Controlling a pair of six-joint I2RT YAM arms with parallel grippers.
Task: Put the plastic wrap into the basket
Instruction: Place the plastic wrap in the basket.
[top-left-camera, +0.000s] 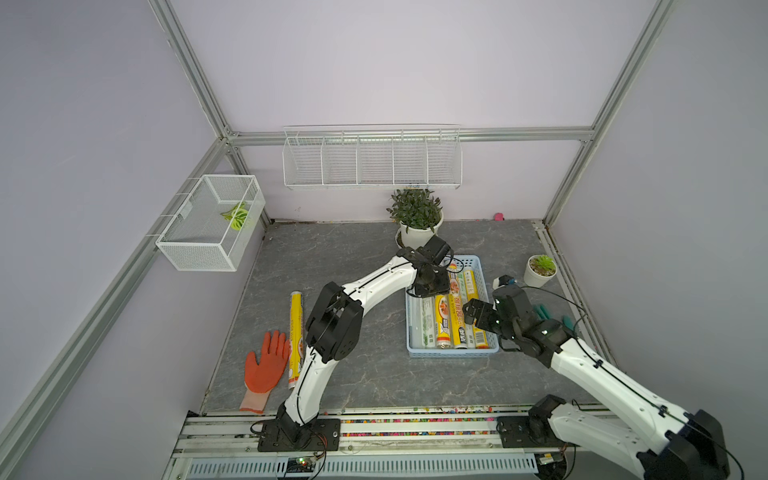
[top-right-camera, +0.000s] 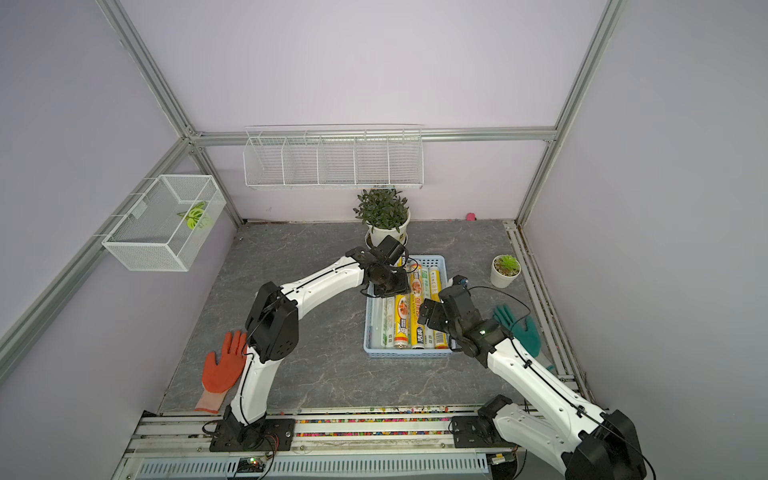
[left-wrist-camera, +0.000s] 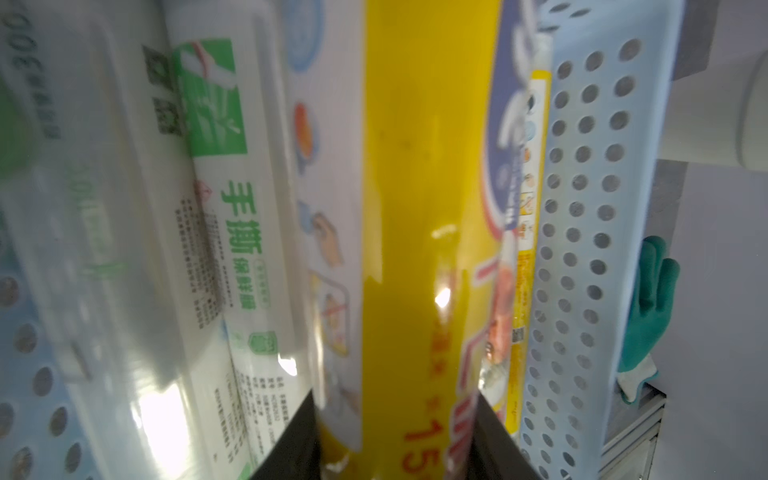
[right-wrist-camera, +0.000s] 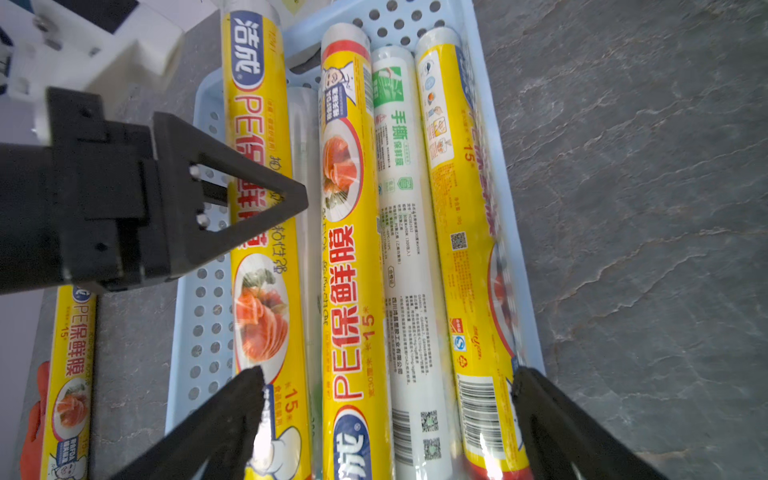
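The light-blue basket (top-left-camera: 453, 353) (top-right-camera: 407, 353) holds several plastic wrap rolls side by side, yellow and white ones. My left gripper (top-left-camera: 430, 282) (left-wrist-camera: 395, 436) hangs over the basket's far end, shut on a yellow roll (left-wrist-camera: 407, 208) (right-wrist-camera: 257, 249). That roll lies along the basket, and its far end sticks out over the end wall. In the right wrist view one left finger (right-wrist-camera: 172, 174) crosses that roll. My right gripper (top-left-camera: 471, 313) (right-wrist-camera: 386, 376) is open above the near ends of the rolls, holding nothing. One more yellow roll (top-left-camera: 296, 336) lies on the table by the left arm.
An orange glove (top-left-camera: 266, 365) lies left of the loose roll, and a green glove (top-right-camera: 517, 328) lies right of the basket. A large potted plant (top-left-camera: 415, 216) stands behind the basket, a small one (top-left-camera: 539, 270) at the right. A wire-mesh box (top-left-camera: 212, 220) and a wire rack (top-left-camera: 372, 158) hang on the walls.
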